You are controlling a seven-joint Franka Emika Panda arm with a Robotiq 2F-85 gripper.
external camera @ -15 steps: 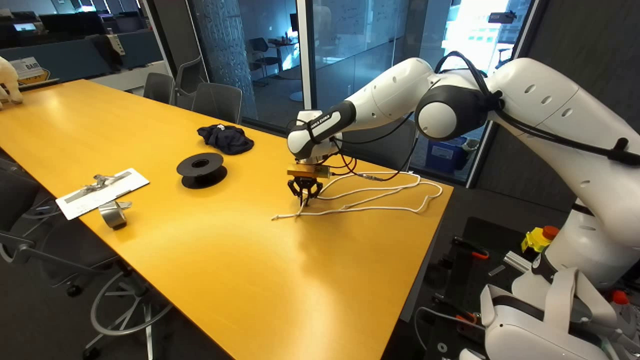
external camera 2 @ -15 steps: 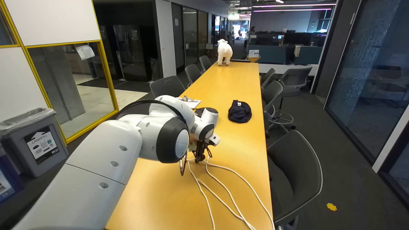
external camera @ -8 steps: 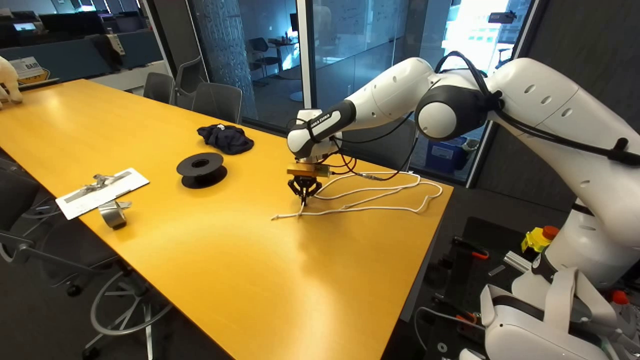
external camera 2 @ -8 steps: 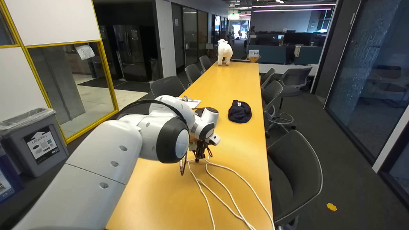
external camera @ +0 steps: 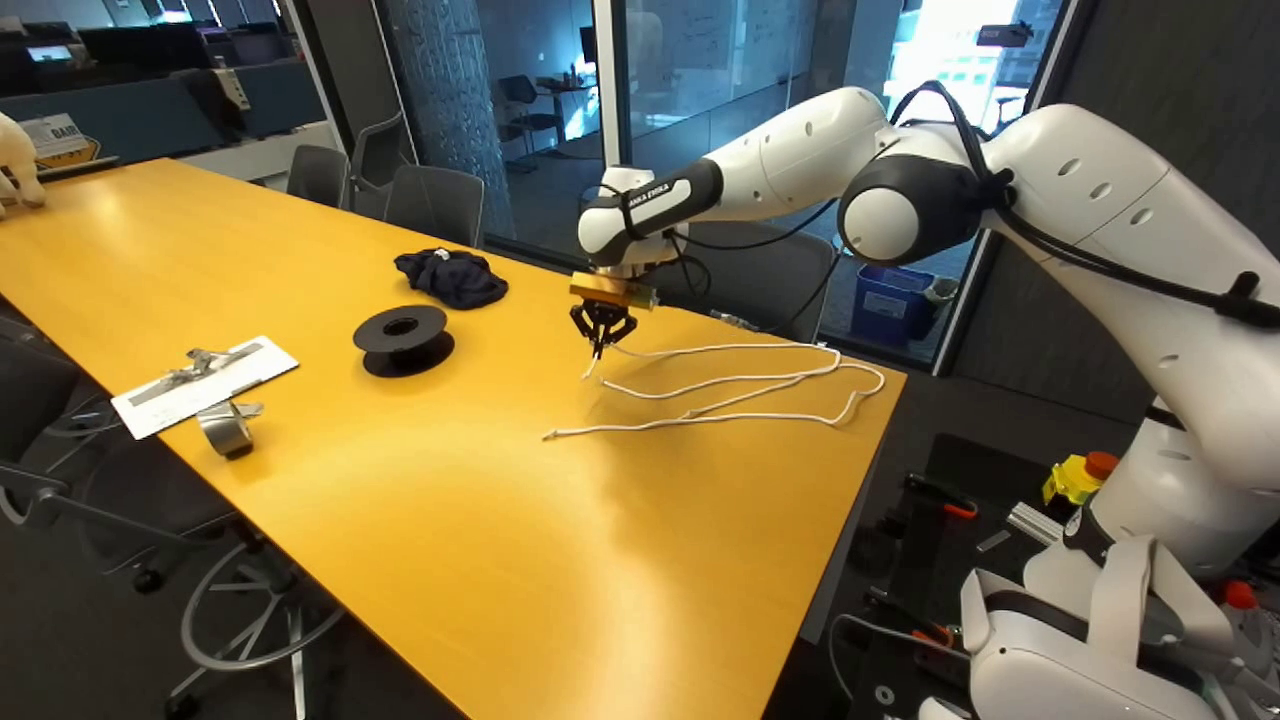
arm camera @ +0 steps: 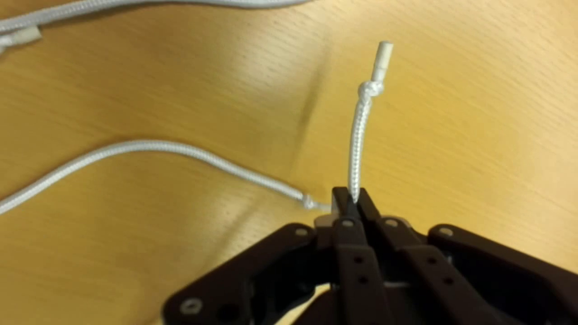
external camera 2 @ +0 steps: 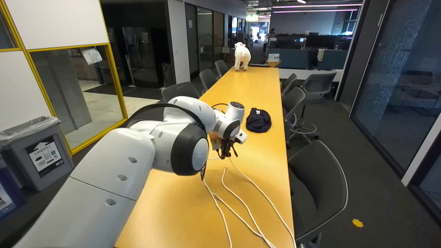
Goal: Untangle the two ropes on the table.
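My gripper [arm camera: 351, 195] is shut on a white rope [arm camera: 357, 144] close to one end. A short tail with a knot and a bare tip sticks out past its fingertips. In an exterior view the gripper [external camera: 598, 350] hangs above the table [external camera: 480, 520], and the held rope [external camera: 720, 348] runs off toward the table's near corner. Several strands of the two ropes [external camera 2: 237, 201] lie there in long loops. In the wrist view another knotted rope end [arm camera: 308, 201] lies on the table, its tip hidden behind a finger. Which far strands belong to which rope I cannot tell.
A black spool [external camera: 402, 340] and a dark cloth [external camera: 452, 278] lie beyond the gripper. By the long edge are a white clipboard [external camera: 205, 388] and a tape roll [external camera: 226, 430]. A plush sheep [external camera 2: 242, 57] stands at the far end. Chairs [external camera 2: 320, 193] line the sides.
The jaws have shut on the rope near its end. Since then my gripper has risen off the table and moved farther along it, lifting that end away from the strand it lay across.
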